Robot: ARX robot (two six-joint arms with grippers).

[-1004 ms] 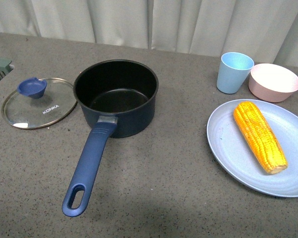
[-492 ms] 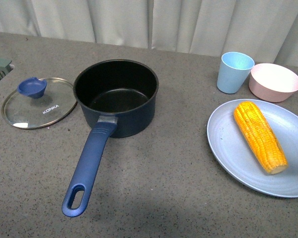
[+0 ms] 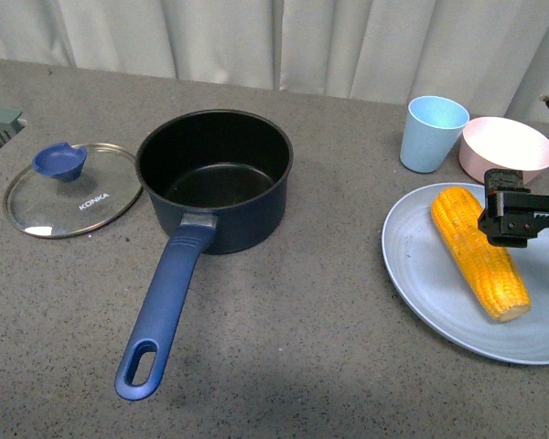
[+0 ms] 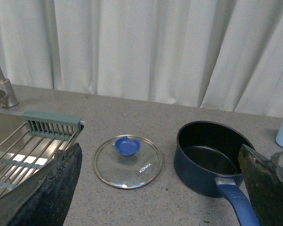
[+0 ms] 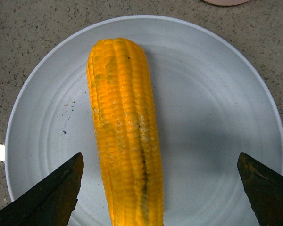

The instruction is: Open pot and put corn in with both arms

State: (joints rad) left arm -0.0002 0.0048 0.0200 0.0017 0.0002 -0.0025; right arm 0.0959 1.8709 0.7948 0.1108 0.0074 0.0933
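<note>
Pot (image 3: 215, 178) open, lid (image 3: 73, 192) parked left. Right gripper (image 5: 159, 162) spread above corn (image 5: 125, 132), apparently poised to grasp; left gripper (image 4: 159, 148) spread, empty.

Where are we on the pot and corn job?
Done: lid lies off beside the open, empty pot. In hand: right claw hovers open over the corn, which lies on the plate, ungripped. To do: grasp, carry over, drop in pot.
</note>
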